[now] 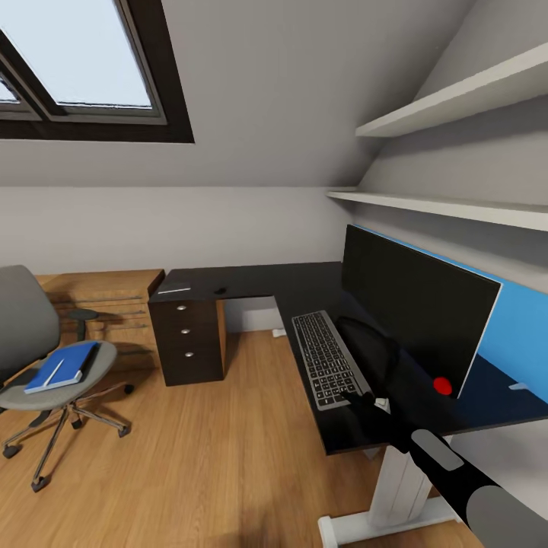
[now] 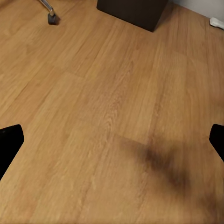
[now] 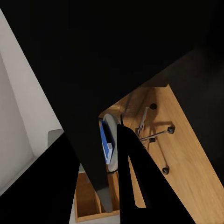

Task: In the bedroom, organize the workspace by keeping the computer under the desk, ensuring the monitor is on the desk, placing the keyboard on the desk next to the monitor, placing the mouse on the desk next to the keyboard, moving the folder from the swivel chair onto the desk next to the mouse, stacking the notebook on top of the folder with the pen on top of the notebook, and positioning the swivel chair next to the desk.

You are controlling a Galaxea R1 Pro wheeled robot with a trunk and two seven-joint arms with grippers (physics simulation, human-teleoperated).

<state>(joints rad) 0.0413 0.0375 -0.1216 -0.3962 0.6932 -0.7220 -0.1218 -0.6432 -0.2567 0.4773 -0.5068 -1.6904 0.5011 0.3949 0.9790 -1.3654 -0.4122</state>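
Attic bedroom, sloped grey-white walls, dark-framed skylight [image 1: 84, 68] at upper left, light wood plank floor [image 1: 221, 457].

The long L-shaped black-topped desk [image 1: 304, 293] runs along the right wall, then turns left along the far wall. Its dark drawer unit with round silver knobs [image 1: 186, 331] stands under the far left end. A white metal leg [image 1: 399, 487] holds up the near end.

The wide black-fronted monitor [image 1: 415, 312] stands upright on the right run of the desk, red dot at its near lower corner, a blue back panel [image 1: 517, 327] behind it. The flat grey keyboard with dark keys [image 1: 327, 358] lies on the desk just left of the monitor. A small dark oval mouse [image 1: 220, 290] sits on the far run of the desk, with a thin grey notebook [image 1: 173, 289] a little to its left.

The grey-upholstered swivel chair [image 1: 46, 380] stands at left, well apart from the desk. A flat bright blue folder [image 1: 62, 367] lies on its seat, a thin white pen [image 1: 53, 372] on top.

Right gripper [image 1: 364, 399]: black arm reaches over the near end of the keyboard; finger spread cannot be told from here or from its wrist camera.

Left gripper [image 2: 112, 140]: fingertips [image 2: 9, 140] spread wide over bare floor, nothing between them.
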